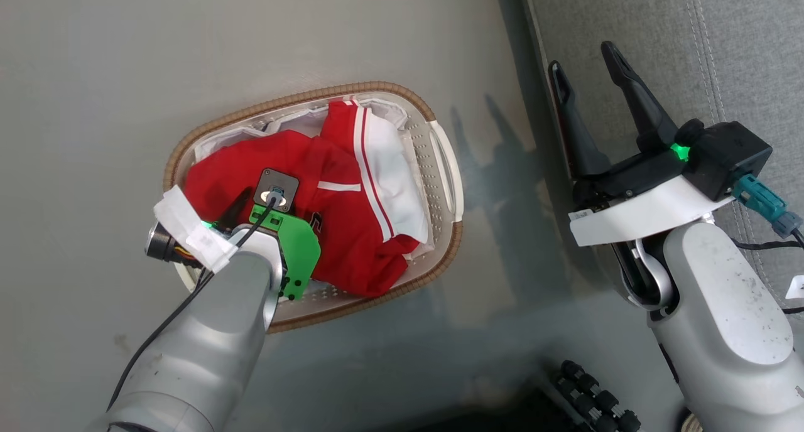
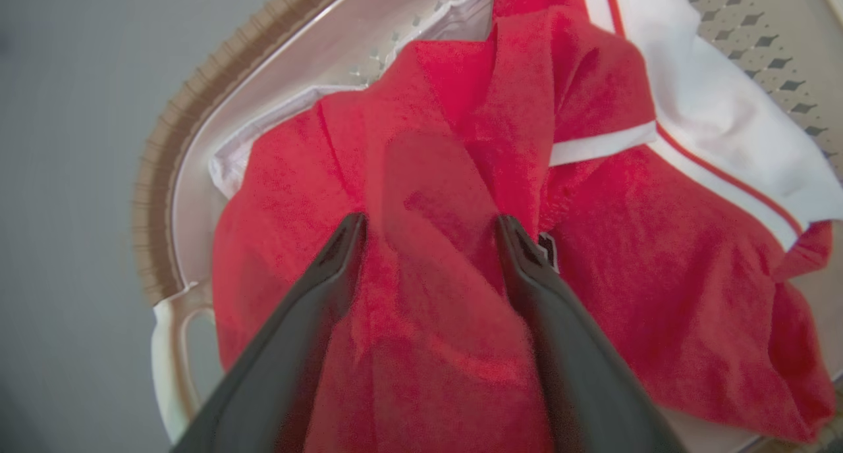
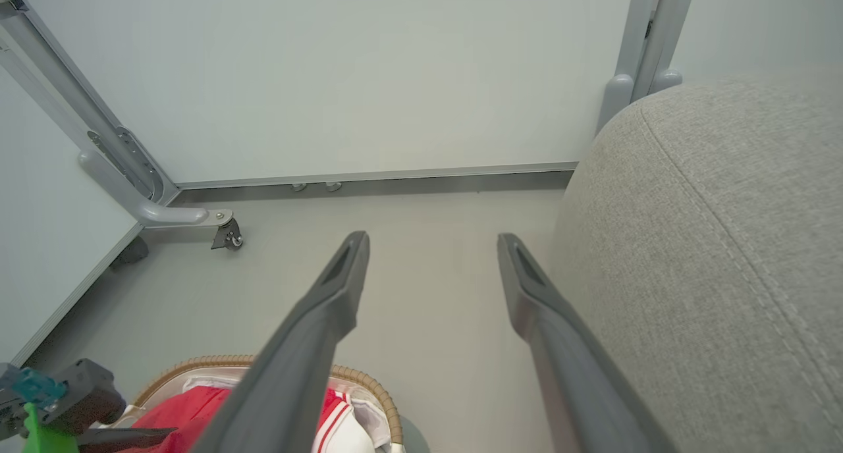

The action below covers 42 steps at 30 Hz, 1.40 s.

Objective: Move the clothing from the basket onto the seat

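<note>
The basket (image 1: 301,99) stands on the grey floor, white and oval with a brown woven rim. The clothing (image 1: 339,231), red with white panels and stripes, lies crumpled inside it. My left arm reaches down into the basket. In the left wrist view my left gripper (image 2: 431,222) is open, its fingertips (image 2: 352,232) low on the clothing (image 2: 625,275) with a red fold between them. My right gripper (image 1: 583,58) is open and holds nothing, hanging at the near edge of the grey seat (image 1: 741,55). In the right wrist view my right gripper (image 3: 433,241) points over the floor, with the seat (image 3: 724,242) to its right.
A white liner sheet (image 1: 295,121) shows under the clothing at the basket's far end. White wall panels on a metal frame with a caster foot (image 3: 227,236) stand beyond the basket. The robot's dark base rollers (image 1: 590,400) sit at the bottom.
</note>
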Tool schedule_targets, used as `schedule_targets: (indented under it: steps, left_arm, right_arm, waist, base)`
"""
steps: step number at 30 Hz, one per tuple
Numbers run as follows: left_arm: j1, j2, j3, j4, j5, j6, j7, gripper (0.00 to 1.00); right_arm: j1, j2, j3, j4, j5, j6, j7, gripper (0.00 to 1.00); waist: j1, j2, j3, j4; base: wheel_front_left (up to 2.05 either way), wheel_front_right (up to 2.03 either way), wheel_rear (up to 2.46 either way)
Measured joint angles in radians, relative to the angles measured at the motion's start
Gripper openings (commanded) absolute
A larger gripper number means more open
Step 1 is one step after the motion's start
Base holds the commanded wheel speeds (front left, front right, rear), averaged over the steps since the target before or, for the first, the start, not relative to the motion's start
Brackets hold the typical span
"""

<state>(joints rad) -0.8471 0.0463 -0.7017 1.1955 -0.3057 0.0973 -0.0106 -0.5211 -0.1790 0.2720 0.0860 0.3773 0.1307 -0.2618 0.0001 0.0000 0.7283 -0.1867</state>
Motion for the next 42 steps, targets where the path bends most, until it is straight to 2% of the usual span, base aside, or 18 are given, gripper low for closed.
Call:
schedule_targets:
  steps: [4, 7, 9, 10, 14, 21, 27, 33, 42]
  left_arm:
    - [-0.033, 0.001, -0.047, 0.041, 0.026, 0.034, 0.047, 1.00]
    - [-0.067, 0.001, -0.082, 0.064, 0.056, 0.033, 0.078, 1.00]
    - [-0.074, 0.001, -0.094, 0.071, 0.062, 0.019, 0.081, 0.24]
    - [-0.075, 0.001, -0.095, 0.072, 0.061, 0.007, 0.076, 0.00]
    - [-0.076, 0.006, -0.100, 0.074, 0.054, -0.038, 0.008, 0.00]
    - [-0.037, 0.007, -0.075, 0.069, 0.008, -0.062, -0.195, 0.00]
    - [0.020, 0.007, -0.058, 0.027, -0.012, -0.091, -0.248, 0.00]
    - [0.129, 0.024, 0.000, -0.208, -0.016, -0.092, -0.252, 0.00]
    - [0.301, 0.040, 0.104, -0.438, 0.030, -0.112, -0.252, 0.00]
  right_arm:
    - [-0.004, 0.009, 0.001, -0.001, 0.000, 0.000, 0.000, 1.00]
    - [-0.011, 0.017, 0.000, -0.005, 0.000, 0.000, 0.000, 1.00]
    - [-0.014, 0.022, 0.001, -0.006, 0.000, 0.000, 0.000, 1.00]
    - [-0.014, 0.024, 0.001, -0.006, 0.000, 0.000, 0.000, 1.00]
    - [-0.017, 0.031, 0.004, -0.002, 0.001, 0.000, 0.000, 1.00]
    - [-0.010, 0.033, 0.005, 0.017, 0.008, 0.000, 0.000, 1.00]
    - [0.015, 0.035, 0.013, 0.029, 0.011, 0.000, 0.000, 1.00]
    - [0.068, 0.030, 0.022, 0.050, 0.011, 0.000, 0.000, 1.00]
    - [0.159, 0.014, 0.043, 0.071, 0.010, 0.000, 0.000, 1.00]
  waist:
    - [0.0000, 0.0000, 0.030, -0.022]
    - [0.0000, 0.0000, 0.059, -0.038]
    - [0.0001, 0.0000, 0.071, -0.046]
    - [0.0001, 0.0000, 0.075, -0.048]
    - [0.0001, 0.0001, 0.079, -0.060]
    - [0.0000, 0.0000, 0.039, -0.056]
    - [0.0000, 0.0000, -0.027, -0.044]
    - [0.0000, 0.0000, -0.120, -0.024]
    - [-0.0002, 0.0000, -0.272, 0.017]
  base:
    - [0.00, 0.00, 0.00]
    - [0.00, 0.00, 0.00]
    - [0.00, 0.00, 0.00]
    - [0.00, 0.00, 0.00]
    - [0.00, 0.00, 0.00]
    - [0.00, 0.00, 0.00]
    - [0.00, 0.00, 0.00]
    - [0.00, 0.00, 0.00]
    - [0.00, 0.00, 0.00]
